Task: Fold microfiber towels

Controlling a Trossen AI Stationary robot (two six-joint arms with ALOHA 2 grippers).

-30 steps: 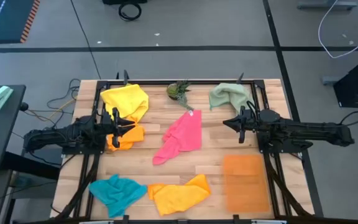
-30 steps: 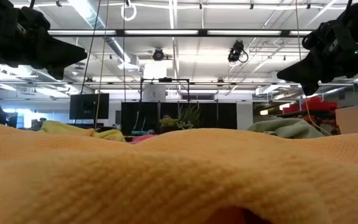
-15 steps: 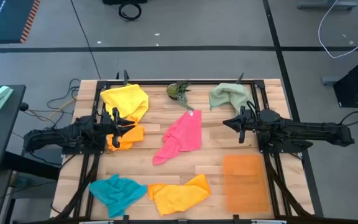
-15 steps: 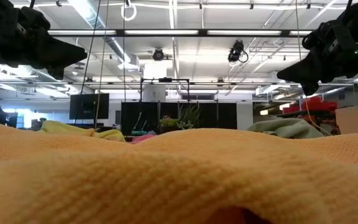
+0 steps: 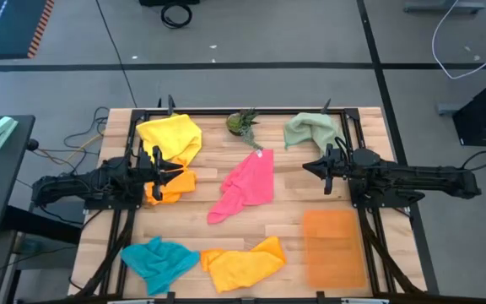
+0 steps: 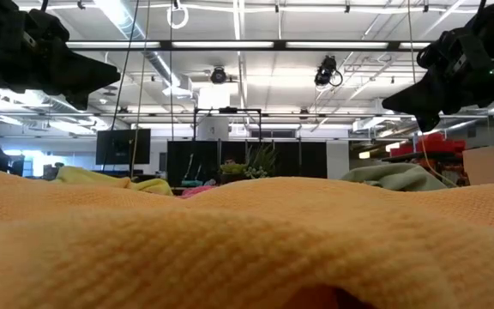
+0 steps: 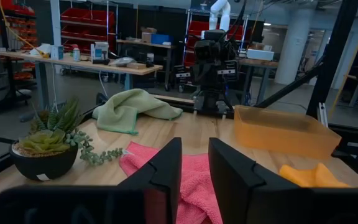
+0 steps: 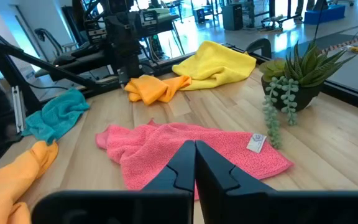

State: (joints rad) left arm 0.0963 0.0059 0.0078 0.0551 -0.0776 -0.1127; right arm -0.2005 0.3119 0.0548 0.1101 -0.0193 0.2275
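Several microfiber towels lie crumpled on the wooden table: yellow (image 5: 171, 137) at the far left, a small orange one (image 5: 172, 187) beside it, pink (image 5: 246, 187) in the middle, pale green (image 5: 310, 129) at the far right, teal (image 5: 158, 261) and a larger orange one (image 5: 243, 263) near the front edge. My left gripper (image 5: 181, 171) hovers level over the small orange towel, slightly open with nothing between its fingers (image 7: 166, 168). My right gripper (image 5: 305, 167) hovers level right of the pink towel (image 8: 185, 155), shut and empty.
A small potted plant (image 5: 242, 123) stands at the far edge, just behind the pink towel. A translucent orange box (image 5: 334, 247) lies at the front right. Bare wood shows between the pink towel and the front towels. The front orange towel (image 6: 247, 249) fills the lower part of the low view.
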